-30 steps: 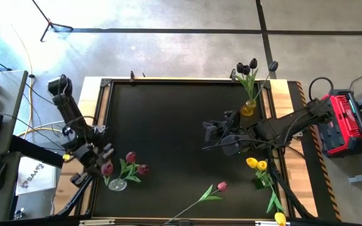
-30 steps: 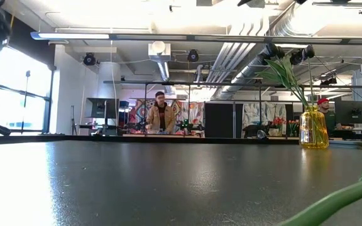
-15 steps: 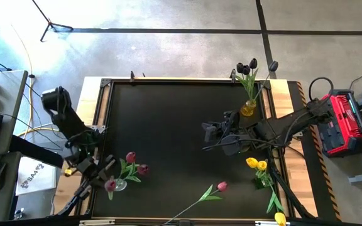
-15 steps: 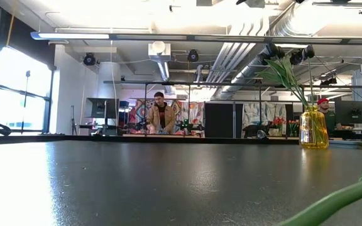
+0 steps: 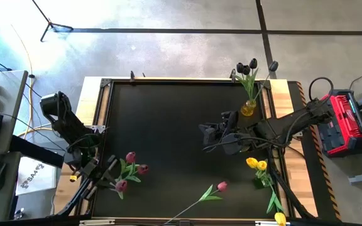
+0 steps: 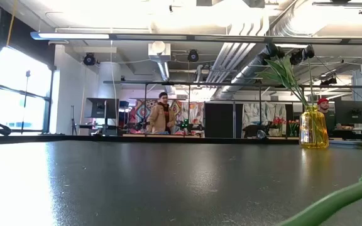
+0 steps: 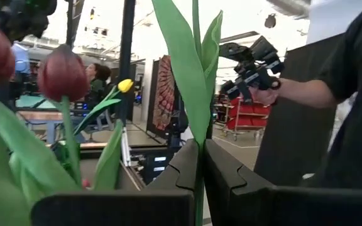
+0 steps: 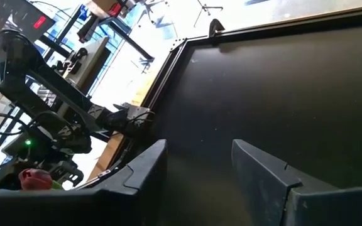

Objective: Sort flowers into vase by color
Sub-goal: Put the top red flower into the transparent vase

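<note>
**Flowers: pink stem pinched in left hand**

Flowers: I saw pink tulips clustered at the worktop's near-left corner. My left hand was clamped on one green stem. My right hand hovered mid-worktop, fingers wide, holding nothing.

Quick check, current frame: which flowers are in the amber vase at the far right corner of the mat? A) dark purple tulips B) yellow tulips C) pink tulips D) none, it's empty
A: in the high view the dark purple tulips rise out of the amber vase, and the low view shows the same dark heads above it; the yellow tulips lie on the mat near the right arm.
</note>
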Controlling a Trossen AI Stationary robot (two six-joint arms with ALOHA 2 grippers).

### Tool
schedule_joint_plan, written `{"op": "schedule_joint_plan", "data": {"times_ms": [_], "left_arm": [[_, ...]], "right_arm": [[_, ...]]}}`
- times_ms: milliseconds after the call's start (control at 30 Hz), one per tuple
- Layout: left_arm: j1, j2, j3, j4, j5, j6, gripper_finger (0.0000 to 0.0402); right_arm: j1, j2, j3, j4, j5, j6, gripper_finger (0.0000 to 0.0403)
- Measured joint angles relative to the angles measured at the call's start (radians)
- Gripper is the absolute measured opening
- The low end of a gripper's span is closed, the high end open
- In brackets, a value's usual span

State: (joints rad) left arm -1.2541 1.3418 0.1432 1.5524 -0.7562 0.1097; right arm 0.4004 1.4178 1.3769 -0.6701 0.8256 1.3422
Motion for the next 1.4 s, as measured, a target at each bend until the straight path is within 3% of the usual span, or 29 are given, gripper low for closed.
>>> {"op": "schedule_joint_plan", "data": {"times_ms": [133, 533, 933, 1400], "left_arm": [[-0.021, 0.000, 0.000, 0.000, -0.052, 0.015, 0.0000], [-0.184, -0.005, 0.001, 0.017, -0.332, 0.112, 0.0000], [-0.301, -0.005, 0.001, -0.018, -0.680, 0.093, 0.0000], [-0.307, -0.005, 0.000, -0.013, -0.745, -0.068, 0.0010]], "right_arm": [[0.000, 0.000, 0.000, 0.000, -0.016, 0.001, 0.0167], [0.000, 0.000, 0.000, 0.002, -0.051, 0.003, 0.0167], [0.000, 0.000, 0.000, 0.010, -0.059, 0.003, 0.0167], [0.000, 0.000, 0.000, 0.036, -0.074, 0.000, 0.0167]]}}
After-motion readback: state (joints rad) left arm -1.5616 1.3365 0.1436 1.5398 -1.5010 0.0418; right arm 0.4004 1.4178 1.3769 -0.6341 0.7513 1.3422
